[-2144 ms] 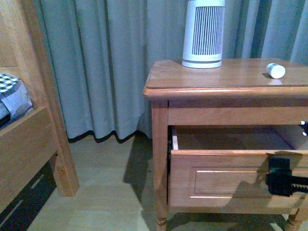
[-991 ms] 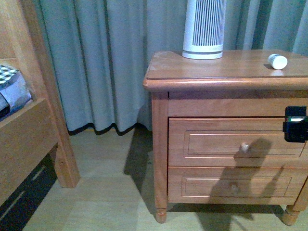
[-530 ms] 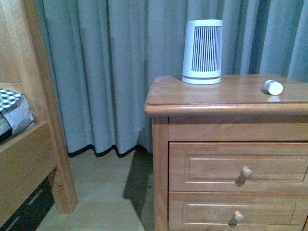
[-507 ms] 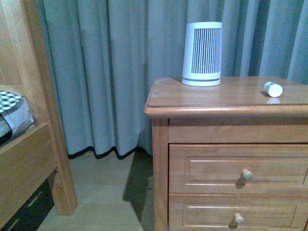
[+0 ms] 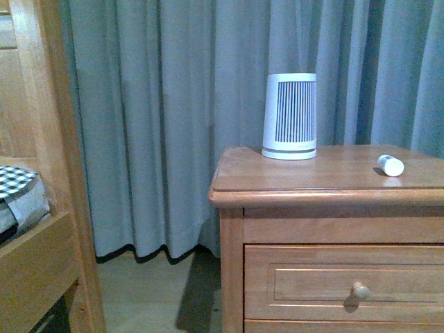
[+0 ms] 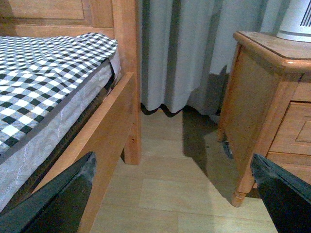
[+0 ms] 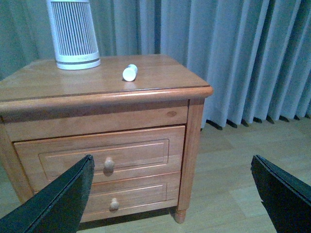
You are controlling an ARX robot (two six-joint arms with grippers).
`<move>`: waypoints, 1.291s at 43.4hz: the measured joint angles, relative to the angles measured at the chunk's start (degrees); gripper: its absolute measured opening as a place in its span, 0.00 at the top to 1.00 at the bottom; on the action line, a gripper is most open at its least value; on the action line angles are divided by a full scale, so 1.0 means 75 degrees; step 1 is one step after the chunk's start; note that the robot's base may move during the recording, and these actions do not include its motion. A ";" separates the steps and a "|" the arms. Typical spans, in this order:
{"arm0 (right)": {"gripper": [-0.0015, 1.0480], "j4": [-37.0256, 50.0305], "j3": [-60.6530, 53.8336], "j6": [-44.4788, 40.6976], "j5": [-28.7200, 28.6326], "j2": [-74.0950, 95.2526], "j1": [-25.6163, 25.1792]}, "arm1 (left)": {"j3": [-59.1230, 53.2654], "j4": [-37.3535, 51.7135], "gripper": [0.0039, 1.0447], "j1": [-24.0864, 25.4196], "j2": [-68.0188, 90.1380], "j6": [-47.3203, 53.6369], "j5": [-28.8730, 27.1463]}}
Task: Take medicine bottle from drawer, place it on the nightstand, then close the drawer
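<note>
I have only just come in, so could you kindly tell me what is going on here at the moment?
Nothing is being handled right now. The medicine bottle lies on its side on the nightstand, some way from the ribbed white appliance. The drawer is shut, as is the lower drawer. The left gripper and the right gripper are both open, empty and clear of the furniture. The task looks complete.

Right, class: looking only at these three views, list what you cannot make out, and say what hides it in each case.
- Medicine bottle label: too small to read, front and right wrist views.
- Drawer contents: hidden by its shut front, every view.
- Lower drawer: cut off by the bottom edge, front view.
- Nightstand right side: cut off by the frame edge, front view.
- Ribbed appliance: only a corner shows, left wrist view.
</note>
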 joint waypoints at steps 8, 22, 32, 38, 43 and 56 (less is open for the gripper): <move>0.19 -0.1256 0.0020 0.0041 -0.2124 -0.0720 -0.0571 | 0.0000 0.0000 0.06 0.0000 0.0000 0.0000 -0.0003; 0.69 -0.1696 -0.0361 0.0055 -0.4572 -0.1553 -0.2101 | 0.0000 0.0000 0.06 0.0000 0.0000 0.0000 -0.0003; 0.97 -0.1766 -0.0542 0.0082 -0.5890 -0.1830 -0.3477 | 0.0000 0.0000 0.06 0.0000 0.0000 0.0000 0.0000; 0.97 -0.1766 -0.0664 0.0082 -0.5922 -0.1909 -0.3509 | 0.0000 0.0000 0.06 0.0000 0.0000 0.0000 -0.0003; 0.97 -0.1751 -0.0927 0.0082 -0.5925 -0.2194 -0.3515 | 0.0000 0.0000 0.06 0.0000 0.0000 -0.0003 -0.0006; 0.97 -0.1743 -0.0927 0.0087 -0.5933 -0.2229 -0.3520 | 0.0000 0.0000 0.06 0.0000 0.0000 0.0000 0.0000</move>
